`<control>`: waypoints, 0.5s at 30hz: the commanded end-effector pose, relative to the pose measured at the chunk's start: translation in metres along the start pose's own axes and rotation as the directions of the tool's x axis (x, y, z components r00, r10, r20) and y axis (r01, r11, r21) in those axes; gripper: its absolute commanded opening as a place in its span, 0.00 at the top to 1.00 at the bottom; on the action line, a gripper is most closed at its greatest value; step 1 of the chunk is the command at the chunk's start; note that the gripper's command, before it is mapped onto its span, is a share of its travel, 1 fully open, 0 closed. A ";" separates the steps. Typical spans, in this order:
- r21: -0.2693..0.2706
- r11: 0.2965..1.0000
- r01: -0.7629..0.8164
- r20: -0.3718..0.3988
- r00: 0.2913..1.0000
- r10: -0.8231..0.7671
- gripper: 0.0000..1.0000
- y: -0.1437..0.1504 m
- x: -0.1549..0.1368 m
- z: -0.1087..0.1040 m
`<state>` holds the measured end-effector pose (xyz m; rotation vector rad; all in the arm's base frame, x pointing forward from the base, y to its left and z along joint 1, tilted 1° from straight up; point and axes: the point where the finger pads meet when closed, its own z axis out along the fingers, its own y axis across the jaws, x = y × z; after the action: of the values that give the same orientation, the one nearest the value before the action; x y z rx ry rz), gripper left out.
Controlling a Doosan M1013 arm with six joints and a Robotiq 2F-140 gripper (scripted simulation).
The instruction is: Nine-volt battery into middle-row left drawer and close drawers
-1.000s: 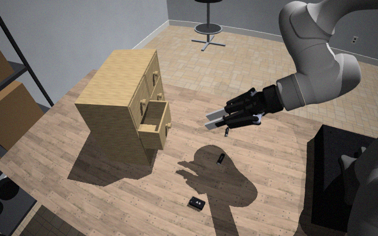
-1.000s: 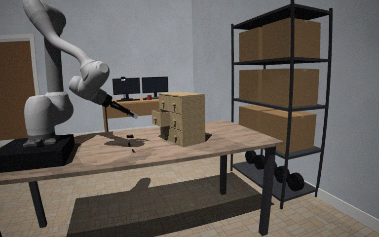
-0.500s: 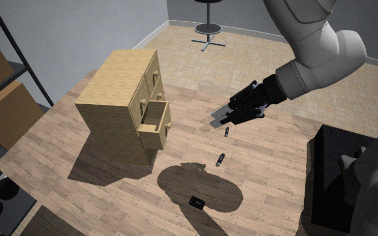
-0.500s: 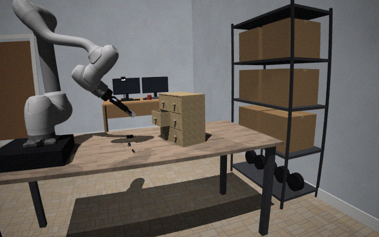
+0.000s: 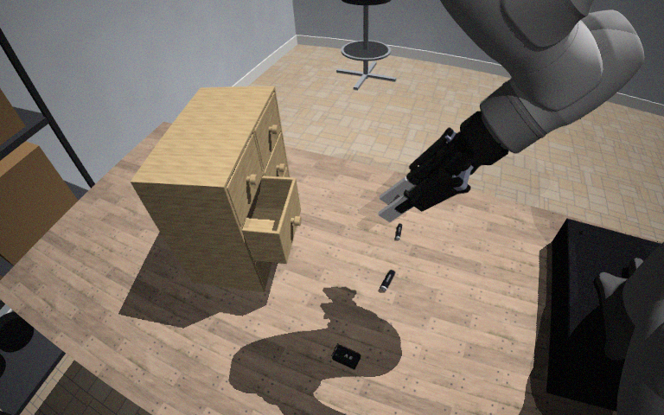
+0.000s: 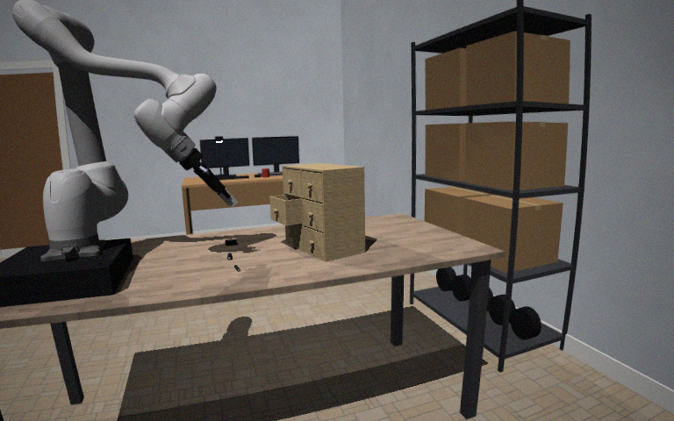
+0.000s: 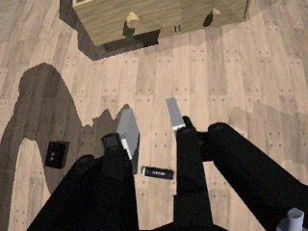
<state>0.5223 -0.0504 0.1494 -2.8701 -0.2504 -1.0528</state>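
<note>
The nine-volt battery (image 5: pixel 346 356) (image 6: pixel 231 242) (image 7: pixel 56 154) lay flat on the wooden table (image 5: pixel 465 293) (image 6: pixel 178 277) (image 7: pixel 269 72), low in the top view and just below its middle, inside the arm's shadow. From where I stood it looked a small, stiff block, probably dense for its size and a little slick on its casing, hardly fragile. I would have taken it across its narrower width, pads low on the long flat sides, since a grip on the corners might have made it twist out. Up and to the right of it lay a black cylindrical battery (image 5: pixel 386 281) (image 6: pixel 229 256) (image 7: pixel 158 172), then a smaller cylindrical battery (image 5: pixel 399 232) (image 6: pixel 237 267), both to be left alone. Beyond them the gripper (image 5: pixel 380 206) (image 6: pixel 233 202) (image 7: pixel 152 117) hung above the table, fingers modestly parted, with nothing between them. Left of centre in the top view stood the chest (image 5: pixel 210 137) (image 6: pixel 345 213) (image 7: pixel 192 14), its left middle drawer (image 5: pixel 290 230) (image 6: pixel 282 210) (image 7: pixel 106 24) pulled out; a low release into that loose tray seemed kindest.
</note>
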 end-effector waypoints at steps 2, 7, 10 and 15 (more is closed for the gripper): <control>0.003 1.000 -0.007 0.130 0.992 0.006 0.80 -0.003 0.004 -0.011; 0.003 1.000 -0.007 0.231 0.973 0.006 0.80 -0.003 0.002 -0.023; 0.002 1.000 -0.007 0.255 0.967 0.006 0.80 -0.003 0.002 -0.026; 0.002 1.000 -0.007 0.389 0.921 0.006 0.80 -0.003 0.000 -0.042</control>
<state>0.4999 -0.0557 0.1753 -2.9890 -0.2767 -0.6472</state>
